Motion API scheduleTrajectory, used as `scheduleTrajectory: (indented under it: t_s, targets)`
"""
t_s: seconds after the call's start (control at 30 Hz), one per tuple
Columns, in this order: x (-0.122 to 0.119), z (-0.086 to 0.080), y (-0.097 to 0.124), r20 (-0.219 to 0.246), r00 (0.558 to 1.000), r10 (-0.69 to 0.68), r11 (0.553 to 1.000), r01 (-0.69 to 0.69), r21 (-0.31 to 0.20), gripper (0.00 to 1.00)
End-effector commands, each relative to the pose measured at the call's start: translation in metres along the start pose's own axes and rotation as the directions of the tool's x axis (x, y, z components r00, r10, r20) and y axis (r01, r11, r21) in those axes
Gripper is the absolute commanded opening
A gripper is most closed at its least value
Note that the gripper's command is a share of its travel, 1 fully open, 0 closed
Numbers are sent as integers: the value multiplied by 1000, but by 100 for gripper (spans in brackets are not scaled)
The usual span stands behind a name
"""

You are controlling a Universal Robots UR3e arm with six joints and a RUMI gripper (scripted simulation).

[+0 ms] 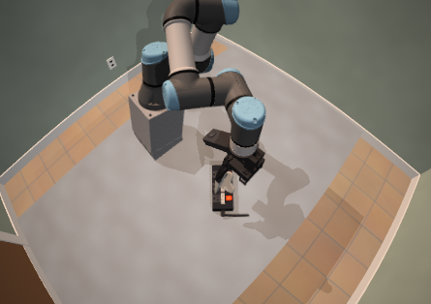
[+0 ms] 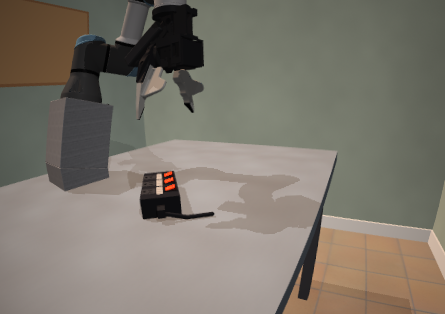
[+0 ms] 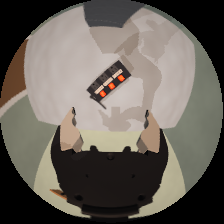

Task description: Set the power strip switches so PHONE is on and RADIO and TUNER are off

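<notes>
Your gripper (image 2: 167,102) hangs high above the table (image 2: 251,170) with its fingers spread wide and nothing between them. The strip (image 2: 160,194) lies flat on the table, face up, well below the gripper and apart from it. In the exterior view you see three red switches (image 2: 168,181) in a row along the strip's right side, with a row of pale labels just beside them; the lettering is too small to read, so you cannot tell which switch is PHONE, RADIO or TUNER. All three switches show red in the wrist view, where the strip (image 3: 107,83) sits tilted ahead of the fingertips, between them and a little left of centre. A short black cord (image 2: 191,215) leaves the strip's near end and lies on the table, pointing right. From the top view the gripper (image 1: 227,182) covers the far part of the strip (image 1: 222,203), so only one red switch (image 1: 229,197) shows there. The arm stands on a grey pedestal (image 2: 78,145) at the table's far left, well apart from the strip, and its shadow falls across the table to the right of the strip.
</notes>
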State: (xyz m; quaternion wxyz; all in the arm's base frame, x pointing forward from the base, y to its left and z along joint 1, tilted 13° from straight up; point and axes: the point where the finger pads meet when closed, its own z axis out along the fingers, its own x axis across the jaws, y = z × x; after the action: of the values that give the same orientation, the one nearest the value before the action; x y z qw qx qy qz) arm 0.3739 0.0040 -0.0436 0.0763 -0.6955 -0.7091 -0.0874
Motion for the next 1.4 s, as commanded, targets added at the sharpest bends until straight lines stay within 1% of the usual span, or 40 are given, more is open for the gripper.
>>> scheduleTrajectory:
  t_s: [0.0,0.13,0.2,0.4,0.57,0.7,0.77,0.9,1.0,1.13,1.27,1.33,1.37]
  targets:
    - [-1,0,0,1,1000,-28,1000,28,-2,100]
    - [-1,2,0,1,997,-73,997,73,-2,100]
    - [-1,2,0,1,997,-73,997,73,-2,100]
    - [-2,5,-1,2,983,-183,983,183,-2,100]
    - [-3,10,-2,2,950,-311,950,311,-2,100]
    - [-4,14,-3,2,902,-432,902,432,-2,100]
    - [-4,14,-3,2,902,-432,902,432,-2,100]
    - [-5,18,-3,3,828,-561,828,561,-1,100]
    - [-6,22,-4,3,753,-658,753,658,-1,100]
    - [-7,27,-4,3,628,-778,628,778,0,100]
    - [-7,33,-4,3,478,-878,478,878,0,100]
    - [-7,33,-4,3,478,-878,478,878,0,100]
    - [-7,34,-4,3,438,-899,438,899,0,100]
